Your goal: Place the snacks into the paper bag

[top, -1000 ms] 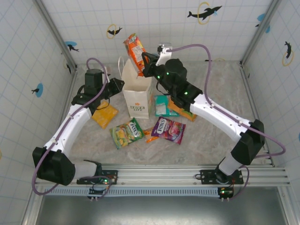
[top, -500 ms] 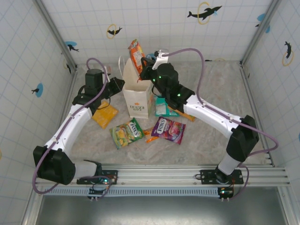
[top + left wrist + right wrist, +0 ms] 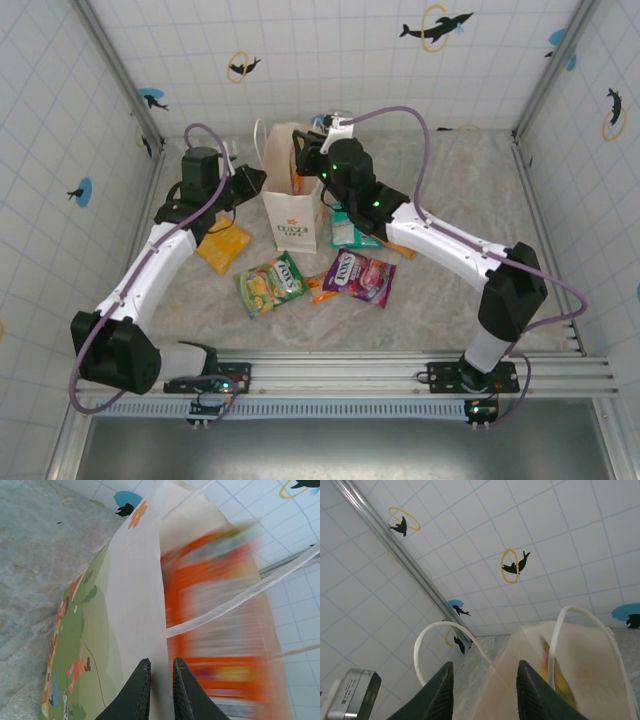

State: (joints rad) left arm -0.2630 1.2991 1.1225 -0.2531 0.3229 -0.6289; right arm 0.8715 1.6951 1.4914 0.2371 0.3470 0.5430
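Orange packet (image 3: 220,630) inside paper bag (image 3: 295,215), beneath parted right tool (image 3: 485,666)

The paper bag (image 3: 295,215) stands at the back middle of the bench (image 3: 470,190), between the two arms. The left pincer (image 3: 161,662) is at the bag's left wall. The right pincer (image 3: 485,667) hangs over its mouth, jaws apart. A first packet (image 3: 215,630), blurred, seems to sit inside the bag. A second packet (image 3: 224,246) lies left of the bag, and a third packet (image 3: 347,230) lies right of it, under the right arm. In front, a fourth packet (image 3: 270,283) lies left of a fifth packet (image 3: 360,276).
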